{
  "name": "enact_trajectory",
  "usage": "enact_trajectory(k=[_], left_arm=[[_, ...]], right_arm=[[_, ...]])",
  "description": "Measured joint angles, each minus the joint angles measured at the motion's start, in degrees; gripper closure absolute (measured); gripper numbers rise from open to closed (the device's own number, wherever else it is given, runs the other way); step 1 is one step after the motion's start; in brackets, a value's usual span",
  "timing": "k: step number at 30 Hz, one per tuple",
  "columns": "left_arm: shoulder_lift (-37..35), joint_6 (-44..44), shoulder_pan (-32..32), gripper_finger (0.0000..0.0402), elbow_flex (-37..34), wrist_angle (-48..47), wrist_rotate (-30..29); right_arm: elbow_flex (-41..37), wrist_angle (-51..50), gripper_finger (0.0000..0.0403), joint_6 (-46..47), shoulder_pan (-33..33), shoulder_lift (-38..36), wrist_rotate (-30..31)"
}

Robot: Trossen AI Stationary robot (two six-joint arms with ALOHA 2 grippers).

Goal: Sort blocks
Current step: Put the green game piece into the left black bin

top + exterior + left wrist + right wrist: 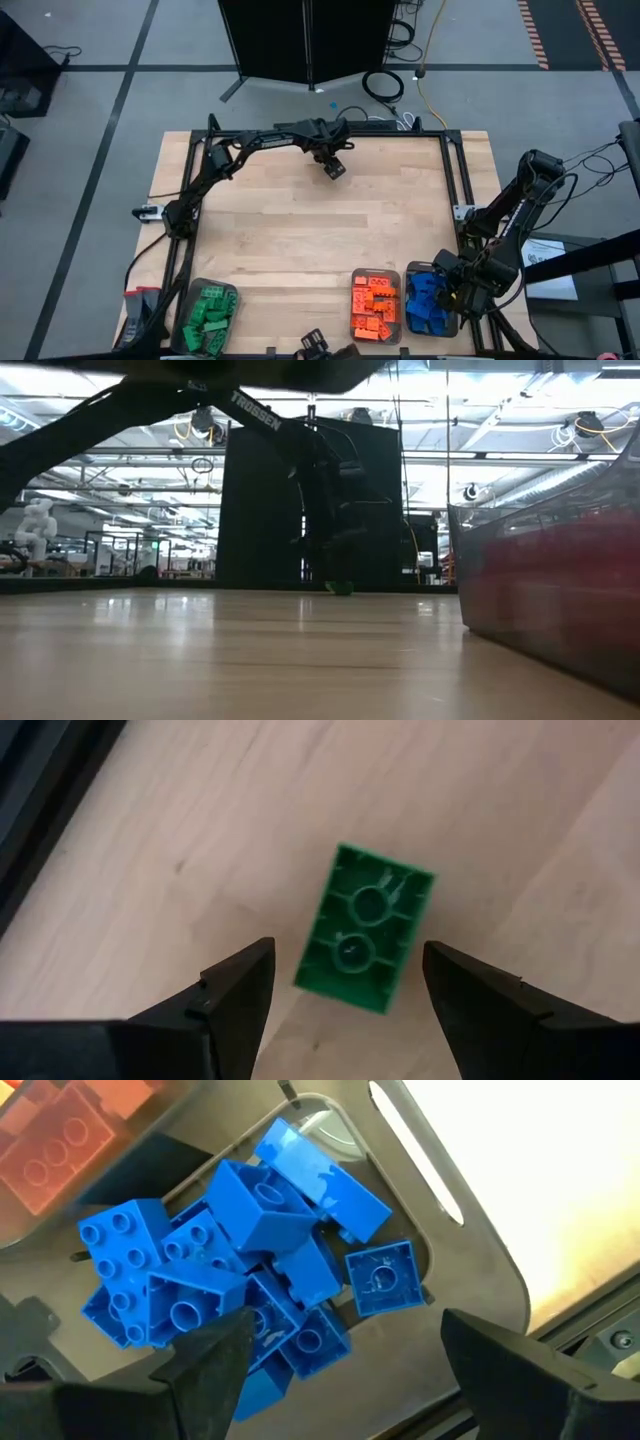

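At the far edge of the pale wooden surface (300,230), your left pincer (335,168) hangs just above the boards with its two dark fingers (235,995) spread apart and nothing between them touching. Look through the left wrist view and you see a single green studded plastic brick (366,928) lying upside down on the wood, hollow underside up, sitting in the gap between the fingers but apart from both. In the low view the same green brick shows as a small speck on the far boards, under the dark arm.

Along the near edge you have three clear rectangular plastic trays. The one on the left, the green tray (208,318), holds a heap of green bricks (205,322). The middle one, the orange tray (375,308), holds orange bricks (373,306). Just beside it, the blue tray (430,303) holds a jumble of blue bricks (250,1270), some studs up, some on their sides or hollow side up.

Your right pincer (462,296) sits over the right side of the blue tray. Its fingers (215,1360) stand wide apart above the blue pile, released, gripping nothing.
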Motion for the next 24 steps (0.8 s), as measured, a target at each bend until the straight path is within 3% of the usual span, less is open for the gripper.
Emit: enact_trajectory(k=[12,19,24], left_arm=[[2.03,7.55,-0.25,0.0187,0.35,-1.58,-0.06],[1.94,9.24,0.44,0.0258,0.35,-1.93,1.03],[1.75,9.13,0.59,0.0272,0.89,-3.93,0.29]], right_arm=[[0.0,-2.53,0.0085,-0.11,-0.02,-0.01,0.06],[0.0,-3.23,0.0085,0.32,-0.02,0.0,0.06],[0.0,-3.06,0.0085,1.7,-0.04,0.0,0.03]])
